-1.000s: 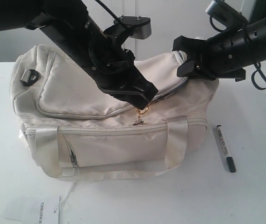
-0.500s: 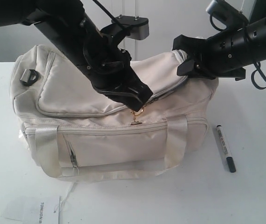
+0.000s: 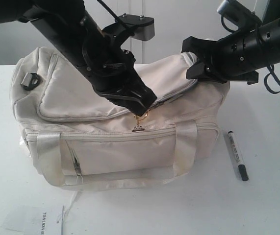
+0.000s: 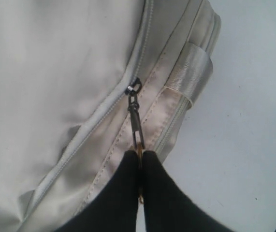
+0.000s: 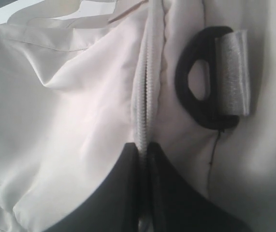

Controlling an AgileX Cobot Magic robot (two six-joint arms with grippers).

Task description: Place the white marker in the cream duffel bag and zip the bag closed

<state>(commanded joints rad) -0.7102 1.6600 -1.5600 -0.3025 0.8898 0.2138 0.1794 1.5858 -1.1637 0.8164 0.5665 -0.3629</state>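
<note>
The cream duffel bag (image 3: 81,93) is of soft matt cloth, lightly creased; its webbing handles (image 3: 49,156) are ribbed and shiny; the zip charm (image 3: 140,123) is glossy gold metal; the strap ring (image 5: 208,116) looks like black matt plastic; the white marker (image 3: 236,152) has a smooth plastic barrel; the table (image 3: 267,205) is white and matt.

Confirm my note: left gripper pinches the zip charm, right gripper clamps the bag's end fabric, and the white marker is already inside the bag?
One thing is wrong: the white marker is not inside. The exterior view shows it lying on the table beside the cream duffel bag. The rest stands.
</note>
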